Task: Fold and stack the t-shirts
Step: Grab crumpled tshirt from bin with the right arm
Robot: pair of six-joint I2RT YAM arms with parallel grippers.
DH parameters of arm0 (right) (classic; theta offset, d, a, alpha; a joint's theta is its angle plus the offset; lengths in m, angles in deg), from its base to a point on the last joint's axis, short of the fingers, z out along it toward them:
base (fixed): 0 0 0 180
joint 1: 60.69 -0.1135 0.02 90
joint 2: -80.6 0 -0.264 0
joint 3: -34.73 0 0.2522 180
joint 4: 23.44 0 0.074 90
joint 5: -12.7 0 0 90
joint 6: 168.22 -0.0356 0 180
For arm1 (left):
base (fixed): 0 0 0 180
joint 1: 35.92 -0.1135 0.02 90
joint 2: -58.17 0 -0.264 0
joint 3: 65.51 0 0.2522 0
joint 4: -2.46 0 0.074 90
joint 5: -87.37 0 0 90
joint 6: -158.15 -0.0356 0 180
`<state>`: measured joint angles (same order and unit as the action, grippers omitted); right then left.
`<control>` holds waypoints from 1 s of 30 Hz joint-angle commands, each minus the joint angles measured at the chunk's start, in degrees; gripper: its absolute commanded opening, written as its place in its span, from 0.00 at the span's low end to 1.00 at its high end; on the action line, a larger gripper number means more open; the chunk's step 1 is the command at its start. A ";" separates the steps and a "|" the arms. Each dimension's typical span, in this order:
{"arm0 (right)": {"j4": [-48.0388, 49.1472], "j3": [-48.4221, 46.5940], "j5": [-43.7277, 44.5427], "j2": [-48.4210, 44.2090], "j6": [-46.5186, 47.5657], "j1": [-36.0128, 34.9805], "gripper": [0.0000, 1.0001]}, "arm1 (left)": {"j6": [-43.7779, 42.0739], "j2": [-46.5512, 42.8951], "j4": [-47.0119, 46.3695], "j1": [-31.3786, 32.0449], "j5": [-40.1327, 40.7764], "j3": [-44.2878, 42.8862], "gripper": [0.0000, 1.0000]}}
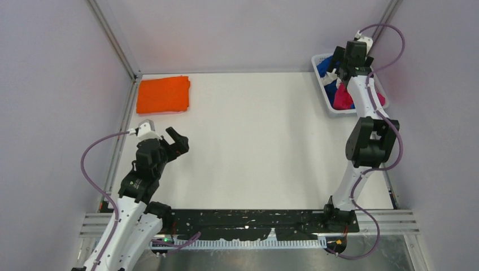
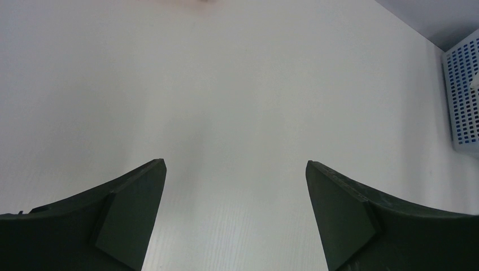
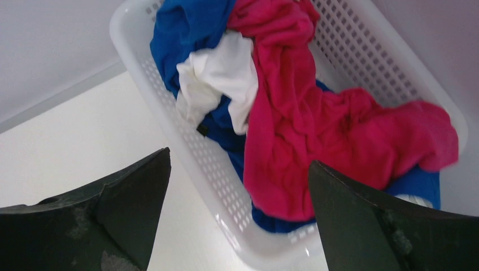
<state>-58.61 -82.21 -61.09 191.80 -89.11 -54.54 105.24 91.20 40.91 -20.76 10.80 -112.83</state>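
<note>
Here, right pincer [image 3: 238, 158] spread above magenta shirt [image 3: 316, 130], left pincer [image 2: 236, 162] spread, orange shirt [image 1: 163, 95] well beyond it.

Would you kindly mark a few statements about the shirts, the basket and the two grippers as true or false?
1. The orange t-shirt lies folded at the table's far left corner. True.
2. The right gripper is shut on the magenta t-shirt. False: it hangs open above the basket, holding nothing.
3. The magenta t-shirt lies over the blue t-shirt in the basket. True.
4. The left gripper holds the white t-shirt. False: it is open and empty over the table; the white t-shirt is in the basket.
</note>
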 commanded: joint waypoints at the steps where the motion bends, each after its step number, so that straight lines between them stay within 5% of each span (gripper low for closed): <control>1: 1.68 -16.42 -0.23 9.32 5.06 0.08 0.97 | -1.68 0.60 -6.94 -0.04 1.05 0.56 0.99; 13: 16.37 -32.18 2.71 28.91 5.21 1.09 0.89 | -2.25 -0.47 -9.76 -0.04 3.78 1.66 0.99; 16: 18.33 -33.81 1.32 31.20 3.42 1.66 0.65 | -2.34 -0.13 -9.81 -0.04 4.09 1.49 0.99; 17: 18.95 -34.54 0.04 31.45 3.33 1.71 0.43 | -2.33 0.17 -9.71 -0.04 4.21 1.23 0.99; 19: 19.52 -35.16 -0.44 31.34 4.31 1.75 0.16 | -2.75 0.51 -8.66 -0.03 4.15 0.50 0.99; 20: 19.89 -34.90 0.59 30.30 4.35 1.75 0.11 | -2.80 0.61 -8.01 -0.04 4.08 0.18 0.99; 30: 24.78 -31.92 -2.91 14.68 8.14 1.76 0.05 | -2.45 -3.28 -7.06 -0.02 3.65 1.67 0.99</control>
<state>-42.39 -112.96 -62.86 220.24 -83.36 -52.77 103.49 90.26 34.83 -20.76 13.49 -111.15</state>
